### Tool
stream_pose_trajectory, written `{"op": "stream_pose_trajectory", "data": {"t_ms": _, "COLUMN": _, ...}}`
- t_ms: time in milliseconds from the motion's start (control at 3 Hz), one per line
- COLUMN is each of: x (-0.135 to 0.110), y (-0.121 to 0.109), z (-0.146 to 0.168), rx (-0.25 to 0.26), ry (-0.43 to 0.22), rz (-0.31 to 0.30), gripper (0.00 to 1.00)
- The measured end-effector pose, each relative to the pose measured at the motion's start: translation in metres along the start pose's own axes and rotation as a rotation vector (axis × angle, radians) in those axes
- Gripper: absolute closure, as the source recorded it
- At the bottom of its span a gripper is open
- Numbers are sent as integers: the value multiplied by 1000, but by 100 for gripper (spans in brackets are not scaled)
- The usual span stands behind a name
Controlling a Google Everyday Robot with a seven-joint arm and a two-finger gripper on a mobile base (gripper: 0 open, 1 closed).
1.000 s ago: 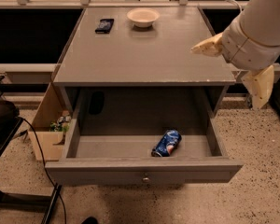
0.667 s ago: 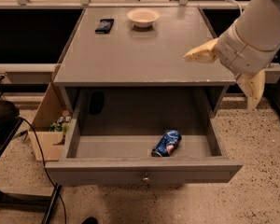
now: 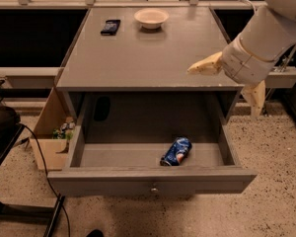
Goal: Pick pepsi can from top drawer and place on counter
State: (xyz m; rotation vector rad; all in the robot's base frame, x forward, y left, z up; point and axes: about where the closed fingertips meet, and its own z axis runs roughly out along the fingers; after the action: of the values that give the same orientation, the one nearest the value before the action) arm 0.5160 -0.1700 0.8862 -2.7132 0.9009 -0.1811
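Note:
The pepsi can (image 3: 176, 151) lies on its side in the open top drawer (image 3: 113, 181), right of the middle and near the front panel. The drawer is pulled fully out below the grey counter (image 3: 138, 58). My gripper (image 3: 223, 93) hangs at the counter's front right corner, above and to the right of the can and well apart from it. Its two tan fingers (image 3: 205, 65) are spread wide and hold nothing. One finger reaches over the counter's right edge; the other points down beside the cabinet.
A white bowl (image 3: 151, 18) and a flat dark phone-like object (image 3: 110, 26) sit at the back of the counter. A cardboard box (image 3: 50, 135) with small items stands left of the cabinet. A black stand and cable (image 3: 19, 147) are at the far left.
My gripper has moved left, so its upper finger now reaches further over the counter's right edge. The can and drawer have not moved.

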Motion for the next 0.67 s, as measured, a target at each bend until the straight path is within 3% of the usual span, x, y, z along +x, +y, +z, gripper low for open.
{"op": "stream_pose_trajectory", "data": {"t_ms": 667, "x": 4, "y": 15, "z": 48, "rx": 43, "ry": 22, "rz": 15, "gripper": 0}}
